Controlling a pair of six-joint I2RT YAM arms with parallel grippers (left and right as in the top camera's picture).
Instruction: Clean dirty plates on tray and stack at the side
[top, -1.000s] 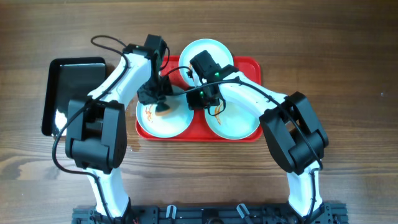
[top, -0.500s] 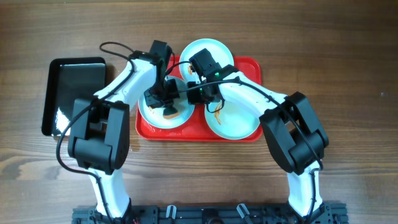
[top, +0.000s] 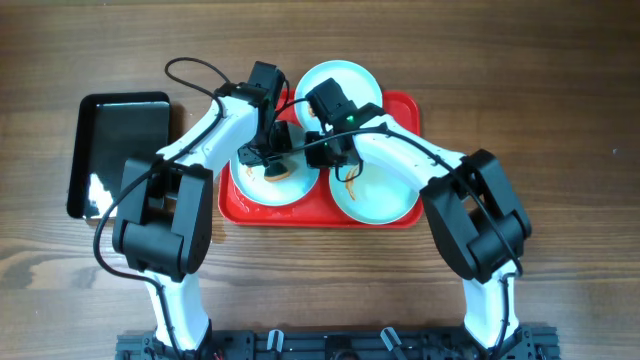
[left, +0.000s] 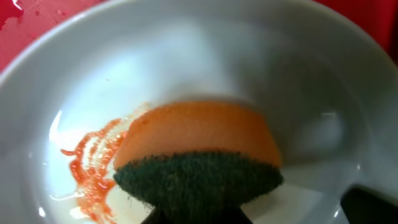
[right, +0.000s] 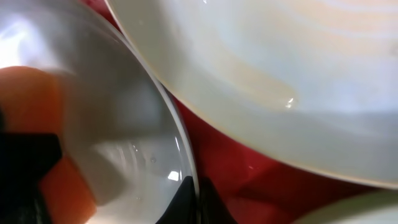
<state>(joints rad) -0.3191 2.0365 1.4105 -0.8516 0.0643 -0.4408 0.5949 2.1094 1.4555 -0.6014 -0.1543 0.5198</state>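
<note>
**A:** From overhead, where are the plates?

**B:** All three sit on the red tray, which lies on the wooden table. The left plate and the right plate are side by side along the near edge. The far plate is behind and between them, and its far edge overhangs the tray's rim. A black tray lies to the left, apart from the red one.

**A:** And the arms?

**B:** The left gripper is over the left plate, clamped on a sponge. The right gripper is at that plate's right rim. An orange-brown smear shows on the right plate.

**A:** What does the left wrist show?

**B:** The sponge has an orange body and a dark green scouring layer facing the camera. It rests in the hollow of the left plate. A sauce streak lies at its left edge. A corner of the red tray shows at top left.

**A:** And the right wrist?

**B:** The left plate fills the left side, with the blurred sponge in it. The far plate fills the upper right, and the red tray shows between them. One dark fingertip touches the left plate's rim. The other is right beside it, so this gripper is closed.
</note>
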